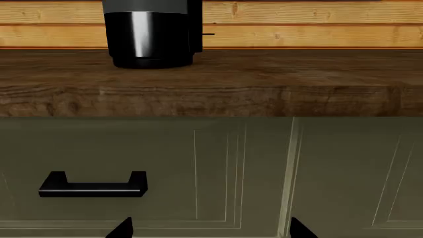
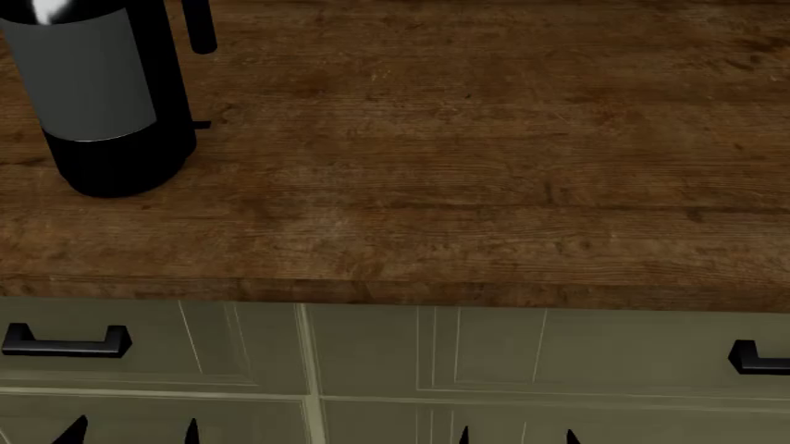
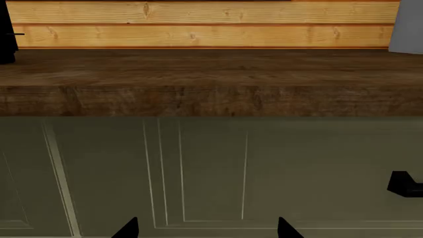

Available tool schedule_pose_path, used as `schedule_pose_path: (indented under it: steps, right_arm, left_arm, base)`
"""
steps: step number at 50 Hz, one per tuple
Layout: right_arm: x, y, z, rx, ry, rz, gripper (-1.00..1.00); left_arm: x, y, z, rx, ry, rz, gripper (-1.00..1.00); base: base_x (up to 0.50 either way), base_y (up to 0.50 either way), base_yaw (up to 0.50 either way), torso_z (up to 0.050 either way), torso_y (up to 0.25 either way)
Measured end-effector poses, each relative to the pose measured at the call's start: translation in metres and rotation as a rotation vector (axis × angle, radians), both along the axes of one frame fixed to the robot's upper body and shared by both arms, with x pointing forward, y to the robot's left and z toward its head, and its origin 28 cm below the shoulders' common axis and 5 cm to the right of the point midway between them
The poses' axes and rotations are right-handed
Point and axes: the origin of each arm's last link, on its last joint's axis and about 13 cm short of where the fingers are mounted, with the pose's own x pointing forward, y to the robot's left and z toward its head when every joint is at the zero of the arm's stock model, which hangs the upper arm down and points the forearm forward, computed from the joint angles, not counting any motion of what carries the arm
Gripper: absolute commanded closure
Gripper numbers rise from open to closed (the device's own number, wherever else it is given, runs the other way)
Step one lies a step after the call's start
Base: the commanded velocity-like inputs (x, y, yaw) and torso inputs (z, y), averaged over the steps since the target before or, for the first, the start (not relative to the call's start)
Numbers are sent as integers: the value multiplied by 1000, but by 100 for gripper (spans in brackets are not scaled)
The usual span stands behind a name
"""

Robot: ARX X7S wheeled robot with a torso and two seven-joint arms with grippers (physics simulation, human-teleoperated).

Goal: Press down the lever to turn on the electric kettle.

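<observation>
The electric kettle (image 2: pixel 99 92) stands at the far left of the wooden countertop (image 2: pixel 469 166), with a grey middle band, black base and a curved black handle (image 2: pixel 198 23). The lever (image 2: pixel 202 124) is a tiny black tab jutting from its lower body on the handle side. The left wrist view shows the kettle's base (image 1: pixel 148 39) and the lever (image 1: pixel 208 34). My left gripper (image 2: pixel 133 433) is open and empty, low in front of the cabinet, below the counter edge. My right gripper (image 2: pixel 517 437) is open and empty, further right at the same height. Both are far from the kettle.
Green cabinet fronts sit under the counter, with black drawer handles at the left (image 2: pixel 65 342) and right (image 2: pixel 756 356). A wood-panelled wall (image 1: pixel 297 25) backs the counter. A pale object (image 3: pixel 406 29) stands at the counter's far right in the right wrist view.
</observation>
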Motion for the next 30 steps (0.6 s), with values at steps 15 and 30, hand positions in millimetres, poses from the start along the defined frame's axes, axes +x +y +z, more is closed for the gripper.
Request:
schedule_pose_path:
  steps: [15, 30]
  right_arm:
    - [-1, 3, 4, -12, -15, 15, -100]
    - [-1, 1, 30, -41, -69, 13, -100]
  left_arm:
    - [-4, 0, 4, 41, -11, -3, -100]
    - [-15, -4, 41, 84, -76, -32, -100]
  base:
    - [0, 0, 0, 0, 0]
    - [0, 0, 0, 0, 0]
